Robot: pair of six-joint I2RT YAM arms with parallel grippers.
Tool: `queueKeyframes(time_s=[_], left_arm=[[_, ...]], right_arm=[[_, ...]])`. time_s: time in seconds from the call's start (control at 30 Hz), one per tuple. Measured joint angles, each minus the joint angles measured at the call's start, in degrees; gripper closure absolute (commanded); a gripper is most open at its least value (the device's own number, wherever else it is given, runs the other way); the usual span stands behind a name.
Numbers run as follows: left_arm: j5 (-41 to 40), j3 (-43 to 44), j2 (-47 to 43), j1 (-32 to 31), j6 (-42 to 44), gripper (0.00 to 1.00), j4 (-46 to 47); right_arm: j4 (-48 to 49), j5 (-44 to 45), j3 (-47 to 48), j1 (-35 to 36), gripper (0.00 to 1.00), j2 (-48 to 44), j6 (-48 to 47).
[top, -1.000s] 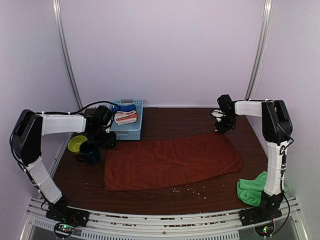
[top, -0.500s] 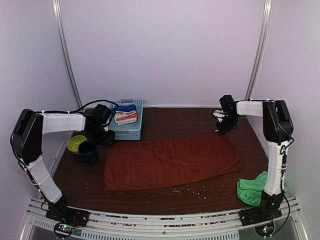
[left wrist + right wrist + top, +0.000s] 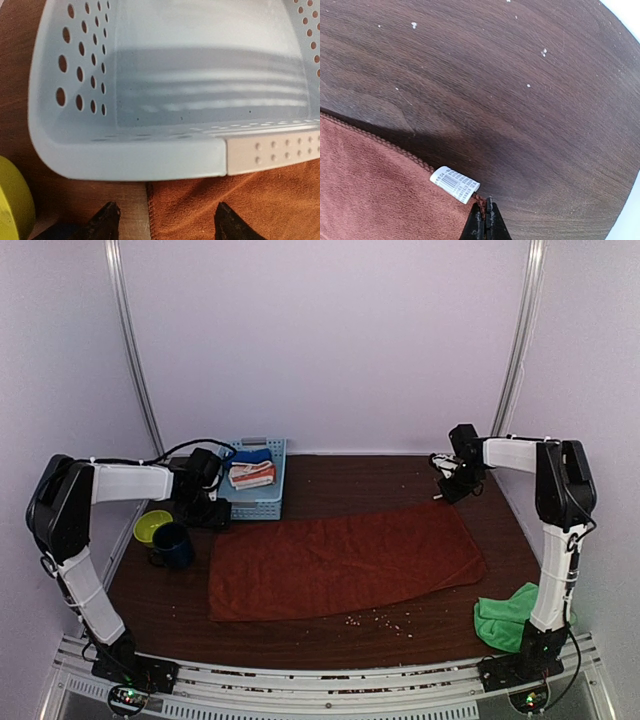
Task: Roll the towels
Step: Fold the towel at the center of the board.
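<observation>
Both arms reached forward and low; the left gripper (image 3: 163, 222) gaped wide, the right gripper (image 3: 486, 220) was pinched closed.

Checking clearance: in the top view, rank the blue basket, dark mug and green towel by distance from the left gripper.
1. Blue basket, right beside the left gripper, far left.
2. Dark mug, left side, closer to the arm bases.
3. Green towel, near right corner.

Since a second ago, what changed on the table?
The right gripper slid right along the far edge and its jaws closed at the rust towel's tagged corner; whether they pinch cloth is unclear. The left gripper edged toward the blue basket, jaws open over the towel's far-left corner. The rust towel and the green towel have not moved.
</observation>
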Motion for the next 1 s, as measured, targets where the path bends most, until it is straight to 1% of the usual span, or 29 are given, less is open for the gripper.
queueKeyframes(time_s=[0.23,0.33,0.47,0.77,0.9,0.93,1.0], left_arm=[[0.96,0.09,1.42,0.09,0.09,0.38,0.68],[0.96,0.11,1.42,0.24,0.07,0.46,1.81],[0.87,1.27,2.49,0.72,0.11,0.51,2.56],[0.02,2.32,4.83,0.85,0.09,0.49,3.08],[0.13,0.94,4.83,0.85,0.07,0.53,4.66],[0.17,0.50,4.83,0.85,0.09,0.57,4.74],[0.24,-0.42,4.87,0.85,0.11,0.61,5.18]], right_arm=[[0.07,-1.51,0.00,0.04,1.00,-0.11,0.02],[0.07,-1.64,0.00,0.04,1.00,-0.11,0.02],[0.04,-2.12,0.00,0.04,1.00,-0.11,0.02],[0.02,-2.60,0.00,0.04,1.00,-0.11,0.02],[0.00,-2.89,0.00,0.04,1.00,-0.11,0.02],[0.00,-2.89,0.00,0.04,1.00,-0.11,0.02],[0.00,-2.93,0.00,0.04,1.00,-0.11,0.02]])
